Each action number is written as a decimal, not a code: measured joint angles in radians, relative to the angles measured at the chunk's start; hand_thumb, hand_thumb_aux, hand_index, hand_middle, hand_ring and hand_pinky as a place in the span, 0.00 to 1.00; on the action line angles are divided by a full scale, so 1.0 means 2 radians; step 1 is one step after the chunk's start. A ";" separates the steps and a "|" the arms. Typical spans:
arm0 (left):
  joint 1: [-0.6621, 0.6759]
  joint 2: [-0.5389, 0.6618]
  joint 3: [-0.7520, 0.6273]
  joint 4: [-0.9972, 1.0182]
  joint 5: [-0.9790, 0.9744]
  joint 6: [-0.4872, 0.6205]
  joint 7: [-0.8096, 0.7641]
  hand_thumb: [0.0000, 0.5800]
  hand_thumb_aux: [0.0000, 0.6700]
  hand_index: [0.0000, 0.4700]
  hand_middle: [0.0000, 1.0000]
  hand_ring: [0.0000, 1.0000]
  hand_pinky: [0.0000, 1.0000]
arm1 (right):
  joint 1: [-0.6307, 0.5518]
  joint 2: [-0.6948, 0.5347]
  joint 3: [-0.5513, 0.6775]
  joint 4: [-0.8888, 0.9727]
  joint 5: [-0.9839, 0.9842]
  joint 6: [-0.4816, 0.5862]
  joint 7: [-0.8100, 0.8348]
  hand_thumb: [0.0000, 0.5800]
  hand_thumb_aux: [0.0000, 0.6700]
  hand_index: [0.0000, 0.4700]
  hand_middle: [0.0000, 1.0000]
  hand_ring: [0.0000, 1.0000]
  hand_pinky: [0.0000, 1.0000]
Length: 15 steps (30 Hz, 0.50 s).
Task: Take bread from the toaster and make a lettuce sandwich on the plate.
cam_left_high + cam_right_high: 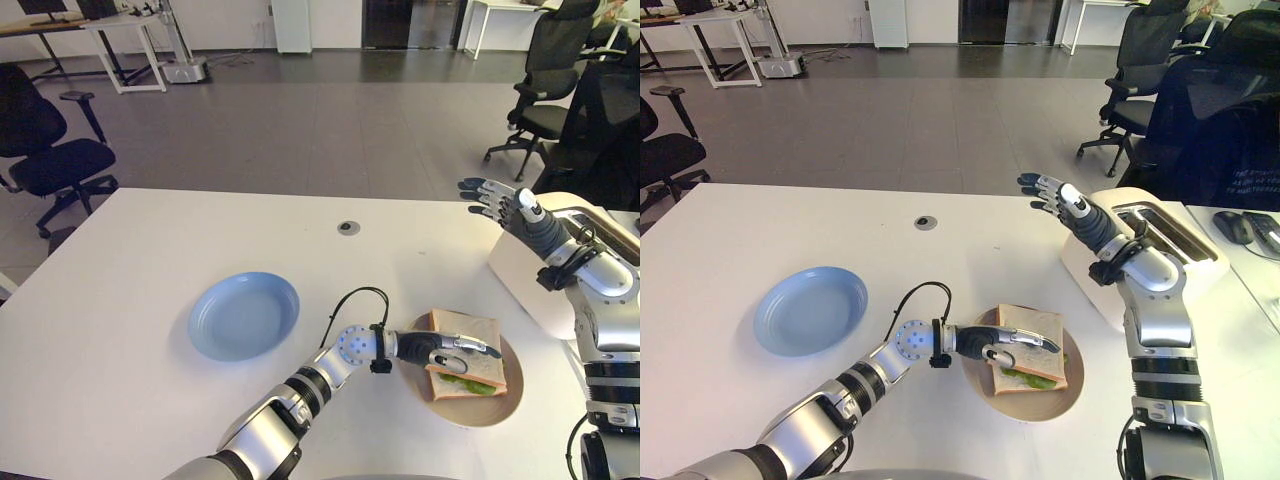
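The sandwich (1042, 366) is sitting on a round tan plate (1040, 412) near the front of the white tabletop (730, 250). It is two soft square slices with crinkly green lettuce (1030, 379) peeking out between them. The left hand (980, 343) is coming in from the side. Its dark fingers (1035, 344) are lying long over the top slice (1035, 322), spread open, not gripping it. A smooth blue plate (810, 310) is lying well apart. The right hand (1065, 207) is up by the boxy white toaster (1185, 262), fingers spread wide. The right eye view is showing the toaster's slots. In the left eye view the arm is covering most of it.
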 measured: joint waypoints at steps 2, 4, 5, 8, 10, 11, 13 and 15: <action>0.000 0.000 0.000 0.001 0.000 0.000 0.000 0.00 0.00 0.00 0.00 0.00 0.00 | 0.004 0.002 -0.002 -0.013 0.014 0.016 0.000 0.00 0.00 0.00 0.00 0.00 0.00; 0.002 0.002 0.008 -0.002 0.000 0.000 -0.002 0.00 0.00 0.00 0.00 0.00 0.00 | 0.007 0.002 -0.005 -0.028 0.017 0.036 -0.003 0.00 0.00 0.00 1.00 1.00 1.00; 0.002 0.007 0.016 -0.010 -0.005 0.001 -0.005 0.00 0.00 0.00 1.00 1.00 1.00 | 0.011 0.002 -0.007 -0.034 0.018 0.041 -0.004 0.03 0.02 0.02 1.00 1.00 1.00; 0.016 0.039 0.076 -0.053 -0.070 0.037 -0.042 0.75 0.50 0.50 1.00 1.00 1.00 | 0.025 0.002 -0.013 -0.065 0.032 0.047 -0.004 1.00 1.00 1.00 1.00 1.00 1.00; 0.019 0.056 0.101 -0.077 -0.095 0.052 -0.055 1.00 1.00 1.00 1.00 1.00 1.00 | 0.025 0.004 -0.014 -0.075 0.035 0.046 -0.003 1.00 1.00 1.00 1.00 1.00 1.00; 0.020 0.059 0.116 -0.096 -0.115 0.058 -0.066 1.00 1.00 1.00 1.00 1.00 1.00 | 0.026 0.008 -0.014 -0.080 0.048 0.041 0.006 1.00 1.00 1.00 1.00 1.00 1.00; 0.020 0.058 0.133 -0.108 -0.134 0.057 -0.079 1.00 1.00 1.00 1.00 1.00 1.00 | 0.032 0.021 -0.010 -0.086 0.077 0.023 0.040 1.00 1.00 1.00 1.00 1.00 1.00; 0.021 0.058 0.137 -0.110 -0.136 0.057 -0.089 1.00 1.00 1.00 1.00 1.00 1.00 | 0.041 0.022 0.002 -0.085 0.085 0.019 0.067 1.00 1.00 1.00 1.00 1.00 1.00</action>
